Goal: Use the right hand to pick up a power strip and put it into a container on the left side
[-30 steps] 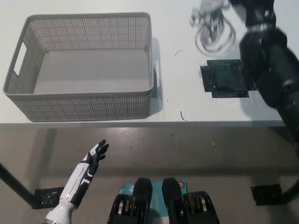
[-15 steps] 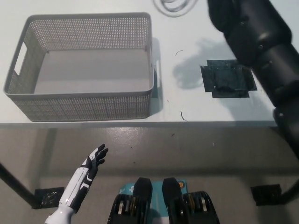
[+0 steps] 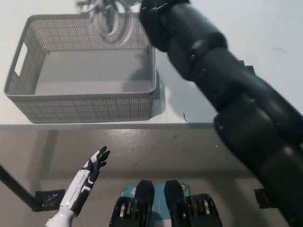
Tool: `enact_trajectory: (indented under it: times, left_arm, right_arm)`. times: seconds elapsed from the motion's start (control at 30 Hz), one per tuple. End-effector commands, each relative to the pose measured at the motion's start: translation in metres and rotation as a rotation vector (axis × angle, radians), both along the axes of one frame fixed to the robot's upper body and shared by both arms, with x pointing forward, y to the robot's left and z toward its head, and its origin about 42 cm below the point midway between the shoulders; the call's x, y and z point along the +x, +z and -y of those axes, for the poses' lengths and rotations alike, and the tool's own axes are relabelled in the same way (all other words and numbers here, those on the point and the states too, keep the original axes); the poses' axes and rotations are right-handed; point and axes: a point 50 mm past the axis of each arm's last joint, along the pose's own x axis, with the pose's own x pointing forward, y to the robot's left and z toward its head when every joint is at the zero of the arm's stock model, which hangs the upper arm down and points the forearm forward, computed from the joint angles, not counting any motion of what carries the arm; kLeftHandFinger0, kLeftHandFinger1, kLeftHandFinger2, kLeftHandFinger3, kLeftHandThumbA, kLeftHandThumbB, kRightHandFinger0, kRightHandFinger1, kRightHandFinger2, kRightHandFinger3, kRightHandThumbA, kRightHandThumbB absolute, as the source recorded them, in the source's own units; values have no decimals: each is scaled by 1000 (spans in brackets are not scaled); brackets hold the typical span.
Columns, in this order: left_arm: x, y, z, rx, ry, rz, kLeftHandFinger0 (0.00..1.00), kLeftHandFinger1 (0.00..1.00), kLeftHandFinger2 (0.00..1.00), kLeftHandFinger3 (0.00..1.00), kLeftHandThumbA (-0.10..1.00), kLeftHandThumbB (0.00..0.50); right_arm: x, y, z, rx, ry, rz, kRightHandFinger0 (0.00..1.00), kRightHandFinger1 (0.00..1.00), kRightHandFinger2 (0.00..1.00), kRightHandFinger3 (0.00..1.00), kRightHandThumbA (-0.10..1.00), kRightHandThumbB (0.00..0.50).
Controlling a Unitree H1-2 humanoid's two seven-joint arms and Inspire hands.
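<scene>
A coiled white cable [image 3: 110, 24] of the power strip hangs in the air over the far wall of the grey mesh basket [image 3: 80, 108]. The strip's body is cut off by the picture's top edge. My black right arm reaches from the bottom right across the table to the top middle. Its right hand [image 3: 144, 6] sits at the top edge, shut on the power strip, with the cable dangling to its left. The basket's floor [image 3: 90, 71] is bare. My white left hand [image 3: 94, 163] rests open below the table's front edge at the lower left.
The white table [image 3: 180, 113] carries the basket on its left half. My right arm covers part of the table's right half, including the dark patch there. Below the table's front edge lies a grey floor [image 3: 156, 151].
My right arm has swung left from the table's far right to above the basket, carrying the coiled cable with it. The left hand has stayed almost still.
</scene>
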Motion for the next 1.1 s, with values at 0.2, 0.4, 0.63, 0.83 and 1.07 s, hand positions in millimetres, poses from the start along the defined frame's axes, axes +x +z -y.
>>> enact_trajectory:
  times: [0.2, 0.4, 0.63, 0.83, 1.07]
  left_arm:
    - [-3, 17, 8, 11, -51, 92, 1000, 1000, 1000, 1000, 1000, 237]
    - [-1, 22, 9, -17, -53, 74, 1000, 1000, 1000, 1000, 1000, 261]
    - [0, 27, 9, -9, -66, 90, 1000, 1000, 1000, 1000, 1000, 273]
    - [3, 32, 8, 0, -76, 105, 1000, 1000, 1000, 1000, 1000, 261]
    - [11, 36, 10, 11, -92, 116, 1000, 1000, 1000, 1000, 1000, 251]
  right_arm:
    - [-40, 22, -81, -52, 86, -67, 0, 0, 456, 327, -100, 251]
    - [-33, 8, -81, -128, 25, -193, 0, 0, 521, 266, -100, 209]
    - [-13, 0, -64, -240, -149, -356, 0, 10, 350, 461, -100, 305]
    - [-4, 14, -44, -160, -175, -350, 0, 0, 185, 603, -100, 418]
    - [3, 23, -45, -292, -280, -818, 1000, 1000, 1000, 1000, 416, 486]
